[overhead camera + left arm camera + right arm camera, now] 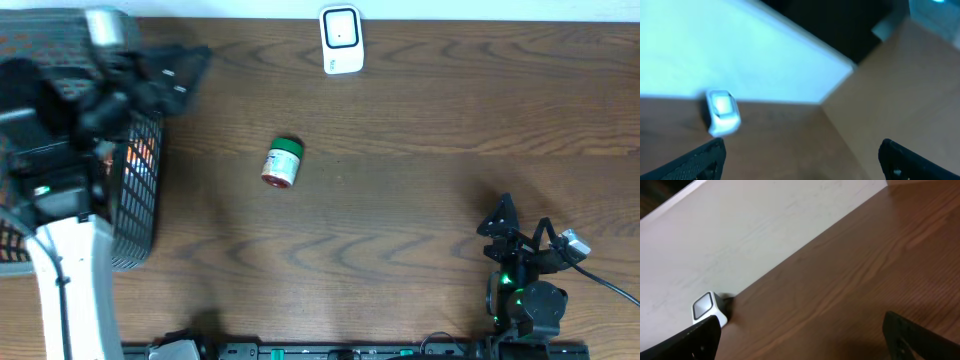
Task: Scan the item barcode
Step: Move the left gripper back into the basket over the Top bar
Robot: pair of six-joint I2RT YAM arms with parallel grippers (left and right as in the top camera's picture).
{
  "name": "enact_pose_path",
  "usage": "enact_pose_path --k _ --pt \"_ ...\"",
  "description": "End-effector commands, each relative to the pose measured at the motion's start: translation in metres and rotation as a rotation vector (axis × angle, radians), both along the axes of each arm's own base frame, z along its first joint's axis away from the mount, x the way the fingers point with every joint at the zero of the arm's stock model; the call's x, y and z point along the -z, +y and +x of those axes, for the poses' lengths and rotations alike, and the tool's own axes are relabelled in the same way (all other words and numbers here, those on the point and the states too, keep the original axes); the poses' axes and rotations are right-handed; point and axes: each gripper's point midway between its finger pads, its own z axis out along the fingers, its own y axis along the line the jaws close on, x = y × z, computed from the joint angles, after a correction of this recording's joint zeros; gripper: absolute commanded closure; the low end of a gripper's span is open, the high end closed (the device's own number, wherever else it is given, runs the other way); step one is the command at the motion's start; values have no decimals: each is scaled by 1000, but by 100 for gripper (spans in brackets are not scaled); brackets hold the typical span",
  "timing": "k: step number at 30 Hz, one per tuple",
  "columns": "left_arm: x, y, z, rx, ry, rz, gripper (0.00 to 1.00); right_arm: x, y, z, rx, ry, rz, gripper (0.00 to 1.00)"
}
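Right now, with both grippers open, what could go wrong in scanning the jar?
The jar lies on its side and could roll when gripped. No barcode shows on it, so it may reach the scanner facing the wrong way. The left gripper hangs by the basket and could snag its rim.

Bottle (283, 163) on the table (420, 110), scanner (341, 40) behind it, basket (140, 195) far left

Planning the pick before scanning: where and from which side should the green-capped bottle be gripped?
I'd grip the green-capped bottle across its labelled body, coming down from above. It lies on its side, cap toward the scanner, so both rounded flanks look free to pinch.
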Motion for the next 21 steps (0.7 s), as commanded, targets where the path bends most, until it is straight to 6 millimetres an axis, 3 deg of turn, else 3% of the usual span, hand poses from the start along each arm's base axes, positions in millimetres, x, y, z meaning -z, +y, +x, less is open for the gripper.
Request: enact_pose_path --k 1,6,9,13,17,21 --pt "-28 37 -6 -107 -50 1 2 2 2 0 -6 4 5 1" --pt "-36 102 -10 -306 -66 13 2 2 2 0 -6 4 5 1" --pt "-26 151 -11 -501 -11 -7 2 2 2 0 -6 4 5 1" --pt "14 215 -21 -818 165 -37 2 2 2 0 -6 5 5 1" --pt "81 273 -51 -1230 456 0 2 2 2 0 -6 4 5 1" --pt "107 280 -47 -1278 549 32 2 2 2 0 -6 4 5 1"
